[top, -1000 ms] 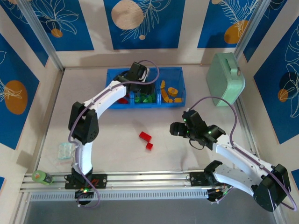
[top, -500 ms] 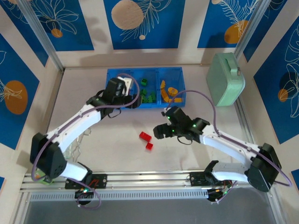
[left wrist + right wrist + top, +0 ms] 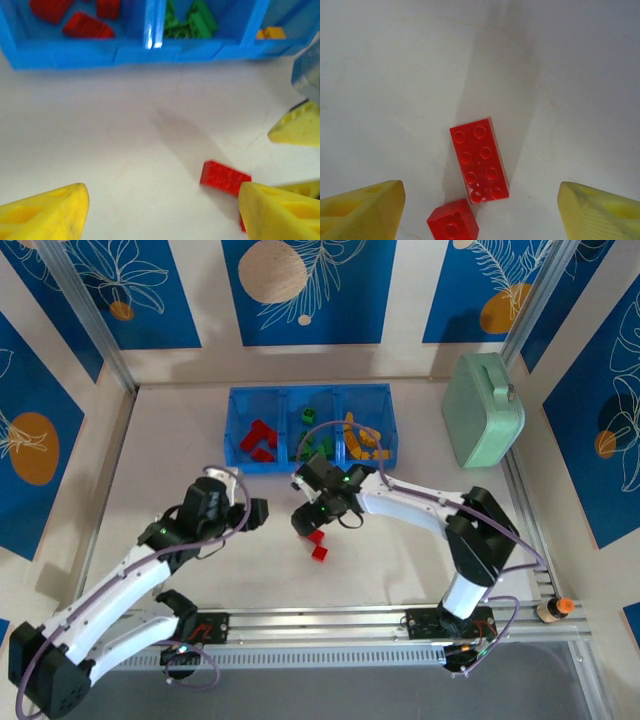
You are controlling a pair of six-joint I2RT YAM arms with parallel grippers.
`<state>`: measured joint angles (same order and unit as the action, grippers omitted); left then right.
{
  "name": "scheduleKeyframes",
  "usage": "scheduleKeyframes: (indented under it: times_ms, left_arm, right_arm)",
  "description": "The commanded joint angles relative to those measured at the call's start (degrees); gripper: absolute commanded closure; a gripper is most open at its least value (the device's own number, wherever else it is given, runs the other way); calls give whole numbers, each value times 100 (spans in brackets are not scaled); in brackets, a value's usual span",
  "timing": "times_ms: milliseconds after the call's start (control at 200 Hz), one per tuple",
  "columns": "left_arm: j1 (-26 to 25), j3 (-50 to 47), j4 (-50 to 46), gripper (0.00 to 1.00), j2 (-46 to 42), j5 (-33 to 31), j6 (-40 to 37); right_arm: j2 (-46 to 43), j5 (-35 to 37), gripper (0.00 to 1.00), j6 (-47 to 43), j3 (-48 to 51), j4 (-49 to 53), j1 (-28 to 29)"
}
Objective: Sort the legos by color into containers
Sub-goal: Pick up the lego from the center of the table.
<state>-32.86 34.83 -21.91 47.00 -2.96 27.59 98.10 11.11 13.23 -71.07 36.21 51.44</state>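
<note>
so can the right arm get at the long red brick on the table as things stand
Probably yes. The right gripper hangs over the long red brick, jaws open to either side of it. Only the small red brick sits close at one end and might get nudged.

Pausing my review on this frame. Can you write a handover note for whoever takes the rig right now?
Left gripper: open, empty, over the table facing the tray.
Right gripper: open, above a long red brick and a small red brick beside it; neither is gripped.
Done: the tray has reds left, greens middle, oranges right.
Left: both loose red bricks go in the left compartment.
</note>
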Motion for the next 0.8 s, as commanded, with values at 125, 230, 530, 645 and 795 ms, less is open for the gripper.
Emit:
scheduleKeyframes:
  times_ms: [125,230,530,645,795]
  left_arm:
    - [-78,-804,-501,22,-1079,218,656]
    - [-80,-949,-651,22,-1368,182,727]
    - [-89,-921,-667,24,-1422,173,632]
    - [-87,-926,-639,25,-1429,182,641]
    - [-82,-865,-687,25,-1431,147,611]
  right_arm:
    - [941,9,20,-391,-663,641,236]
    - [1293,169,22,-418,-867,782,276]
    - [1779,610,30,-340,-1232,1044,292]
    - [1851,622,38,-313,-1250,1048,303]
    - [1945,677,48,-278,-1312,1101,320]
